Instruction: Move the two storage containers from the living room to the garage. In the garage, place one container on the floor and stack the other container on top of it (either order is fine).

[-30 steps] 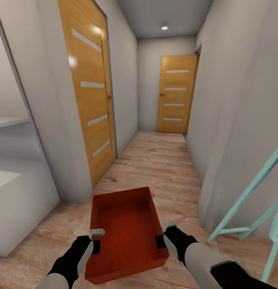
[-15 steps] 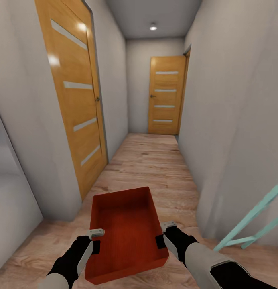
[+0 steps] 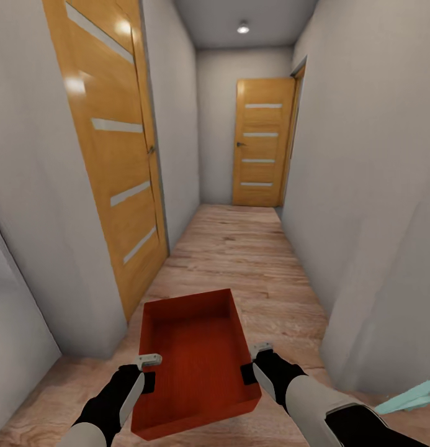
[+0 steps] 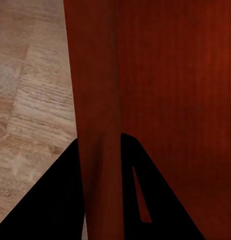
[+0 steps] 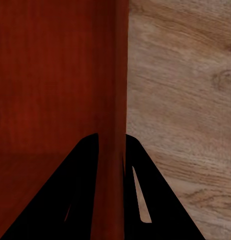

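Box (image 3: 196,360) rides at six o'clock, left gripper (image 3: 149,371) and right gripper (image 3: 254,362) each clamped on a side wall. Keep it level, steer twelve o'clock between walls.

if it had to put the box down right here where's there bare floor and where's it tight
Bare wood-plank floor runs ahead down the hallway to the far door, bordered by the left door and the right wall. It is tight near the robot: the container, clamped by the left gripper and right gripper, covers the floor, and a teal frame juts in at right.
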Controlling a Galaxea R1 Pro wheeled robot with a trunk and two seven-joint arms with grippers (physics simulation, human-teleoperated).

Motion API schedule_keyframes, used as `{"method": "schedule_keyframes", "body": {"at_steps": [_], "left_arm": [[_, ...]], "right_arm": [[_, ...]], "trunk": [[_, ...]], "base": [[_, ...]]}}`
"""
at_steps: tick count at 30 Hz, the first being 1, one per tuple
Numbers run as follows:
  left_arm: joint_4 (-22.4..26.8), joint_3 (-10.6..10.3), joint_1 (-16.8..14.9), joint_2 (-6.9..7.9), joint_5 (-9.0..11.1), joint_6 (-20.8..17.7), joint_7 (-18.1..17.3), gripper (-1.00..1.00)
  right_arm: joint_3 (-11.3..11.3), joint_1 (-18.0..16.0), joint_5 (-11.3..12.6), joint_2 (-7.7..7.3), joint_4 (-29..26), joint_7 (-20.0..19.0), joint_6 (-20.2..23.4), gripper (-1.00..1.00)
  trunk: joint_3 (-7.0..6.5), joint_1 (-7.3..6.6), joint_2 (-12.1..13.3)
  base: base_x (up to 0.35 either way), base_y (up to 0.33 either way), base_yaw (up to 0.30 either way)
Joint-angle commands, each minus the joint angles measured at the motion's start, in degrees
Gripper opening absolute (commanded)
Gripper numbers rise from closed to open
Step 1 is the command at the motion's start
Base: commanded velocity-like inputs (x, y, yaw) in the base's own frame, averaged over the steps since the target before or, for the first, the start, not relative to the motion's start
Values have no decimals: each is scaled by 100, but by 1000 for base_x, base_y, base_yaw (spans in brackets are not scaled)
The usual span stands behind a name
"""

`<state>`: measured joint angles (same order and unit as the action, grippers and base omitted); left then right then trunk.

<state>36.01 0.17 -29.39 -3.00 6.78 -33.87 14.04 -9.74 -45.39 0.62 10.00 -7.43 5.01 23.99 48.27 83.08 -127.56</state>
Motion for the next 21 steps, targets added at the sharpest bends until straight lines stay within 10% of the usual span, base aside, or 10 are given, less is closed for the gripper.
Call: {"method": "schedule_keyframes", "body": {"at_steps": [1, 21], "left_arm": [[-5, -96, 3, 19, 280, 21, -25, -100], [0, -96, 3, 19, 280, 21, -25, -100]], "right_arm": [[-63, -49, -63, 0, -13, 0, 45, -100], [-57, -49, -60, 0, -8, 0, 45, -100]], "trunk": [[15, 2, -3], [114, 2, -3]], "base": [[341, 146, -81], [341, 146, -222]]}}
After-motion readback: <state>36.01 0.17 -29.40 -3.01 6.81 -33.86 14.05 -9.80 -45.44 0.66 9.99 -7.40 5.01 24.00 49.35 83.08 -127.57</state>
